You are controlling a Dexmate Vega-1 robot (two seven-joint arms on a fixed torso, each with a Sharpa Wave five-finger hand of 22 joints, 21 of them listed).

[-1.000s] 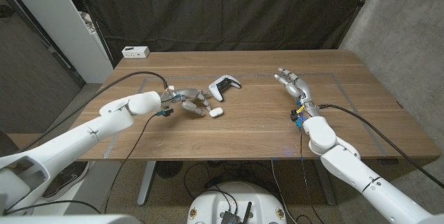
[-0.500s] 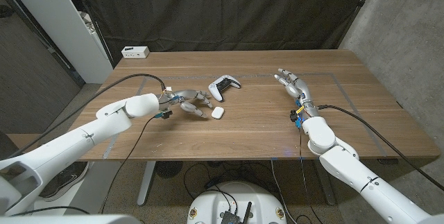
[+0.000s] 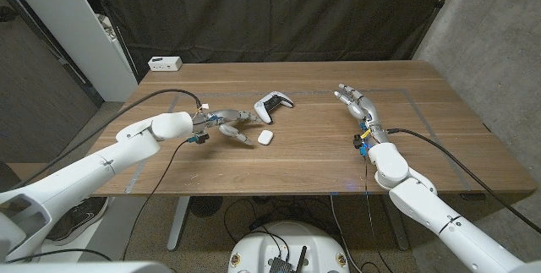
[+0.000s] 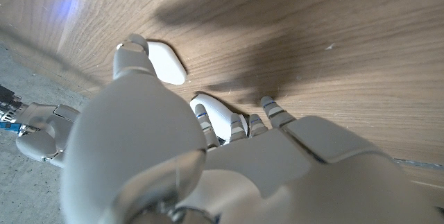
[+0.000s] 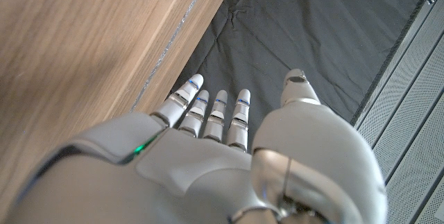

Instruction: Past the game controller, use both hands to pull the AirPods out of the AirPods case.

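The white AirPods case (image 3: 265, 137) lies shut on the wooden table (image 3: 304, 167), just in front of the white and black game controller (image 3: 273, 106). My left hand (image 3: 228, 123) hovers just left of the case, fingers spread toward it and holding nothing. In the left wrist view the case (image 4: 166, 62) lies beside the thumb tip of my left hand (image 4: 173, 154), and a white part of the controller (image 4: 211, 112) shows past the fingers. My right hand (image 3: 357, 102) waits at the right of the table, fingers straight and apart, empty. The right wrist view has my right hand (image 5: 222, 154) short of the table's back edge.
A small white box (image 3: 165, 63) sits at the table's back left corner. A white shelf unit (image 3: 68, 19) stands to the left beyond the table. A dark curtain hangs behind. Bare wood lies between the case and my right hand.
My left hand has drawn back slightly to the left and spread its fingers wider. The case has turned and shifted slightly to the right; the controller and my right hand have stayed put.
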